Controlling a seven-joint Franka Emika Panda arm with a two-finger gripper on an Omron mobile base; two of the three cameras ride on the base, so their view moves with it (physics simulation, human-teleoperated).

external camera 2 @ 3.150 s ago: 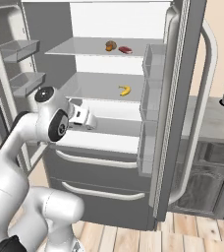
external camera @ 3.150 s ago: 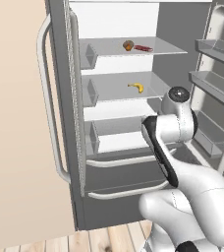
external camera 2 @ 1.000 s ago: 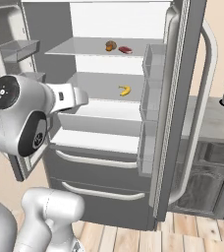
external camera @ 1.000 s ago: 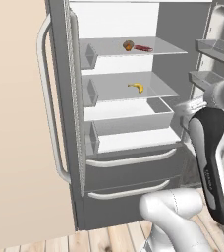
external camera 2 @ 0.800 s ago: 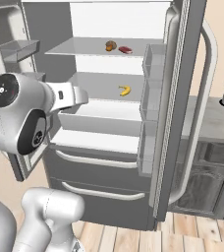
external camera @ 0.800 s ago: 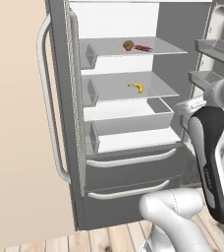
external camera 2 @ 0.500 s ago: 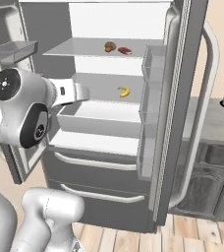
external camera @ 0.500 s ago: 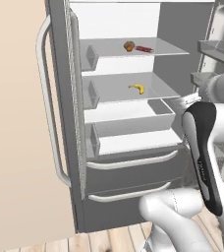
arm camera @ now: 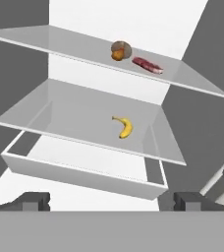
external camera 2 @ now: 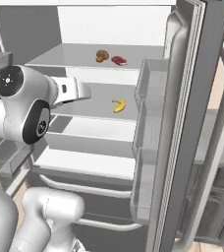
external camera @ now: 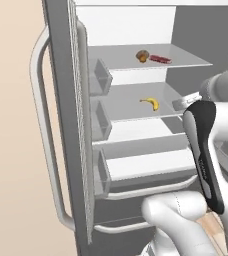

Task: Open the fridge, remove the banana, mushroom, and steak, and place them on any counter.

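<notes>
The fridge (external camera: 61, 100) stands with both doors swung open and its white inside showing. On the upper glass shelf the mushroom (arm camera: 120, 50) sits just left of the flat red steak (arm camera: 147, 65). The banana (arm camera: 124, 126) lies alone on the shelf below. From the sides I see the mushroom (external camera 2: 102, 55), steak (external camera 2: 119, 60) and banana (external camera 2: 118, 105), also the banana (external camera: 151, 102). My gripper (arm camera: 109, 201) is open and empty, its fingertips (arm camera: 33, 199) wide apart. The gripper (external camera 2: 87, 91) hovers in front of the banana's shelf, short of the banana.
The right door (external camera 2: 182, 147) with its bins juts out beside my arm, and the left door (external camera: 78, 150) does the same on the other side. A white drawer (arm camera: 79, 172) sits under the banana's shelf. A strip of counter (external camera 2: 206, 138) shows past the right door.
The whole picture has grown and shifted, so the camera has come closer to the fridge. My hand now sits level with the banana's shelf. The jaws stayed open.
</notes>
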